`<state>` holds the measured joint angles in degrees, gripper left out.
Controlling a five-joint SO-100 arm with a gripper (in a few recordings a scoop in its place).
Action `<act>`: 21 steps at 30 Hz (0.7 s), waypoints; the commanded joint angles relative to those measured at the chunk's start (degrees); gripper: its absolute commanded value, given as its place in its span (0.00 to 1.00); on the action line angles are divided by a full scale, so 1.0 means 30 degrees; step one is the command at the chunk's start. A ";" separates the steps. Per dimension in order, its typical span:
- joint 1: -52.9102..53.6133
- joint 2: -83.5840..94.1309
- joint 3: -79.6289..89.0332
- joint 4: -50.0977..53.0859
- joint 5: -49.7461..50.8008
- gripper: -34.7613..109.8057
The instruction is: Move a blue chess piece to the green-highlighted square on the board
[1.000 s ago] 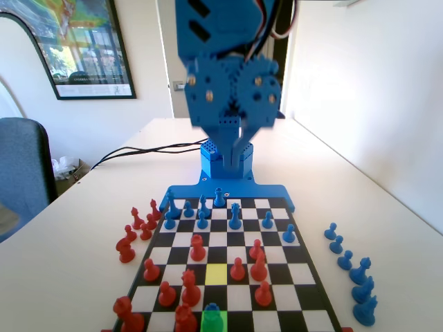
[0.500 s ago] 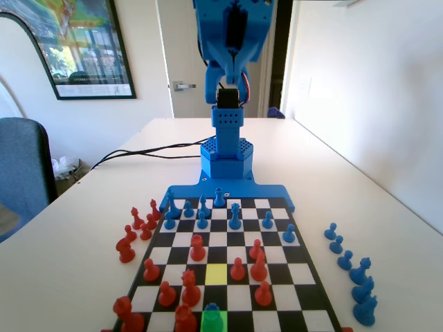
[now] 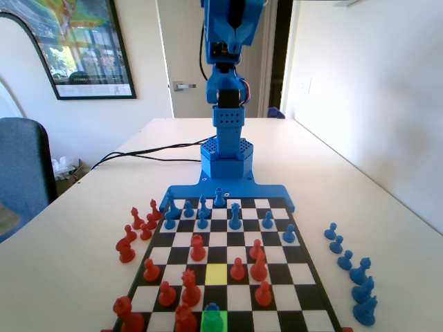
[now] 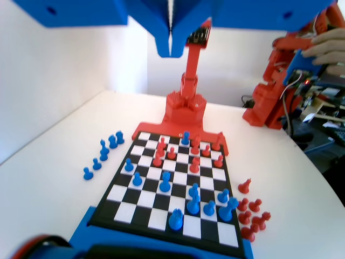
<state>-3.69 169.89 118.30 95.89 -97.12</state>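
Observation:
The board (image 3: 220, 239) lies in front of the blue arm (image 3: 228, 41), which is drawn up high at the far end in the fixed view. At the board's near edge a blue chess piece (image 3: 212, 309), a small pawn, stands on the green-highlighted square (image 3: 214, 322). The wrist view shows the same pawn (image 4: 185, 137) in the far row among red pieces. My gripper (image 4: 170, 49) hangs from the top of that view, high above the board (image 4: 146, 200). Its jaws are shut tip to tip with nothing between them.
A yellow square (image 3: 216, 273) lies two rows beyond the green one. Red pieces (image 3: 135, 232) stand off the board at the left in the fixed view, and blue ones (image 3: 349, 266) at the right. Black cables (image 3: 138, 152) cross the table behind; a chair (image 3: 21, 173) stands at the left.
The arm has swung up and back from the camera; the gripper that hung large over the board a second ago is now raised. The pawn on the green square has not moved.

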 commanded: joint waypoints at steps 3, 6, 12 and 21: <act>0.0352 0.0557 0.1436 -0.0732 -0.0381 0.25; 0.0615 0.0703 0.2197 -0.1670 -0.0381 0.25; 0.1172 0.1553 0.2256 -0.1904 -0.0527 0.26; 0.1553 0.1670 0.2227 -0.1875 -0.0293 0.27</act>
<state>0.35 173.85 125.60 91.05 -97.29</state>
